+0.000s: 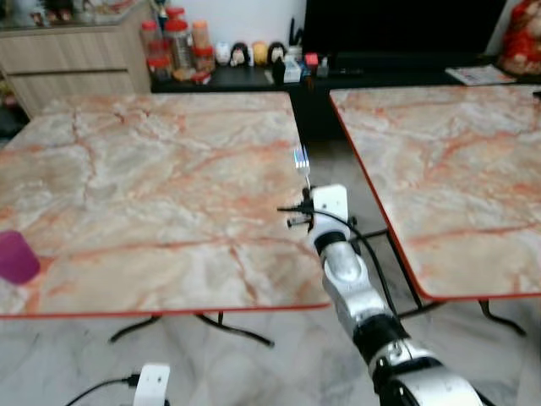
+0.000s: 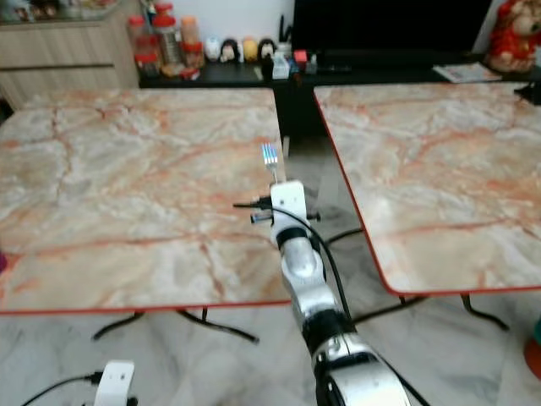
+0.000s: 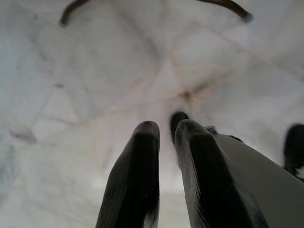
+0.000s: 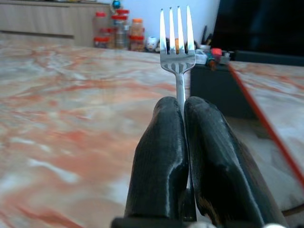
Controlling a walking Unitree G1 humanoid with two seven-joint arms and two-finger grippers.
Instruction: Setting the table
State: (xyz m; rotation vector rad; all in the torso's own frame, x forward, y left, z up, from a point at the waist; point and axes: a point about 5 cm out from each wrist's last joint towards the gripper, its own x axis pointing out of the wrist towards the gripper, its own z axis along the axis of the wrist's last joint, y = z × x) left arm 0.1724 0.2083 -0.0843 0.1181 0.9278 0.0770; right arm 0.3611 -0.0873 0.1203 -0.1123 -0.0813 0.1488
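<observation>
My right gripper (image 4: 183,107) is shut on a silver fork (image 4: 176,38), whose tines stick out past the black fingers (image 4: 161,142). In the head views the fork (image 1: 302,163) is held over the right edge of the left marble table (image 1: 152,169), well above its top. A purple cup (image 1: 15,256) stands near that table's front left edge. My left gripper (image 3: 164,130) hangs low over the floor with its fingers (image 3: 137,171) close together and nothing between them.
A second marble table (image 1: 439,161) stands to the right, with a narrow gap of floor between the two. Behind are a dark low cabinet (image 1: 254,78) with jars and figurines, a wooden sideboard (image 1: 76,59) and a black screen (image 1: 397,25).
</observation>
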